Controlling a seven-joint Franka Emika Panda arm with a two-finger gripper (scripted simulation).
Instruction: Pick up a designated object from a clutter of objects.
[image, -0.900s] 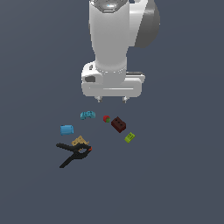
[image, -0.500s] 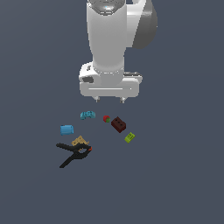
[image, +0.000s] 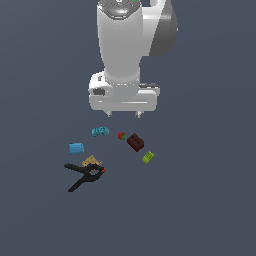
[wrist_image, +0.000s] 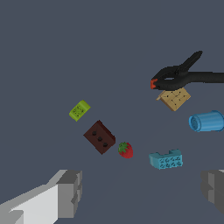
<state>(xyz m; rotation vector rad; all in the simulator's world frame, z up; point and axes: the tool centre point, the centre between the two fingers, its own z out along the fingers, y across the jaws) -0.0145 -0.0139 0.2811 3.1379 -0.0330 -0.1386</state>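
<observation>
The designated object is a dark maroon brick with round studs (image: 135, 142) (wrist_image: 99, 137), lying flat in the clutter of objects. A small red strawberry-like piece (image: 121, 135) (wrist_image: 125, 149) lies right beside it, and a lime-green block (image: 148, 157) (wrist_image: 79, 110) sits a little apart on its other side. My gripper (image: 124, 114) (wrist_image: 142, 192) hangs open above the floor, behind the brick in the exterior view. Its two grey fingers (wrist_image: 70, 192) stand wide apart with nothing between them.
A light-blue studded brick (image: 100, 131) (wrist_image: 166, 159), a light-blue cylinder (image: 76, 148) (wrist_image: 207, 121), a tan waffle-like piece (image: 91, 161) (wrist_image: 174, 98) and a black clamp with red tips (image: 83, 174) (wrist_image: 183, 75) lie toward the exterior view's left on the dark grey floor.
The arm and gripper have shifted slightly to the left in the exterior view. None of the objects has moved.
</observation>
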